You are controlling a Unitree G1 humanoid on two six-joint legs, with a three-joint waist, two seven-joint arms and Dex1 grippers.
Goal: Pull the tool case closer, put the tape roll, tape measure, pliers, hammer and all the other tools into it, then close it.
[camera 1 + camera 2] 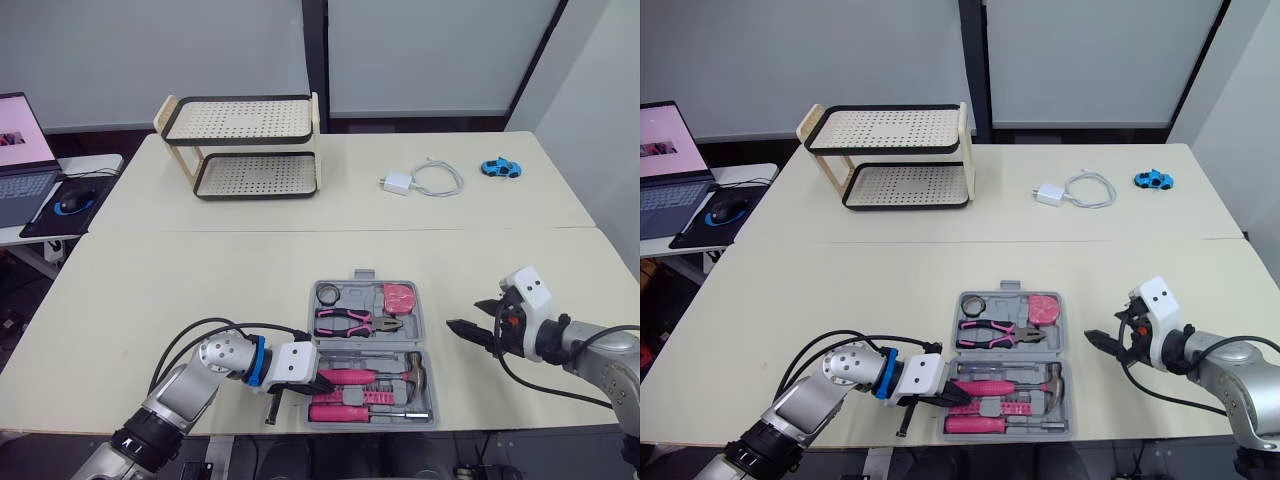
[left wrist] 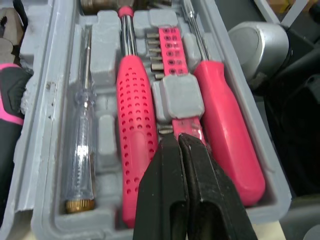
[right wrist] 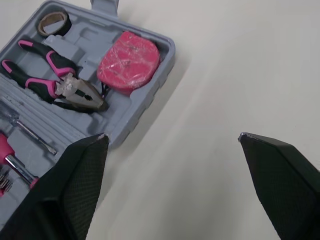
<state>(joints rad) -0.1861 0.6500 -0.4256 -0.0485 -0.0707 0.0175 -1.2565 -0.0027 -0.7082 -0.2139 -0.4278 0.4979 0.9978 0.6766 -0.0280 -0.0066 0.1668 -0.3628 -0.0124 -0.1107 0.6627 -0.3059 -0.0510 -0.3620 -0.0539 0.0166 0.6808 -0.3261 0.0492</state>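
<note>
The grey tool case [image 1: 428,340] lies open near the table's front edge. It holds the tape roll [image 1: 328,294], the pink tape measure [image 1: 400,298], the pliers [image 1: 350,322], the pink-handled hammer [image 1: 380,377], a clear tester screwdriver [image 2: 82,135], a pink screwdriver [image 2: 225,125] and a pink bit holder [image 2: 172,55]. My left gripper [image 1: 326,384] is shut at the case's front left corner, its tips [image 2: 177,140] resting over the near end of the bit holder. My right gripper [image 1: 468,318] stands open above bare table just right of the case, with nothing between its fingers [image 3: 85,165].
A two-tier perforated rack [image 1: 245,150] stands at the back left. A white charger with cable [image 1: 420,180] and a blue toy car [image 1: 500,168] lie at the back right. A laptop [image 1: 20,160] and mouse sit on a side table at left.
</note>
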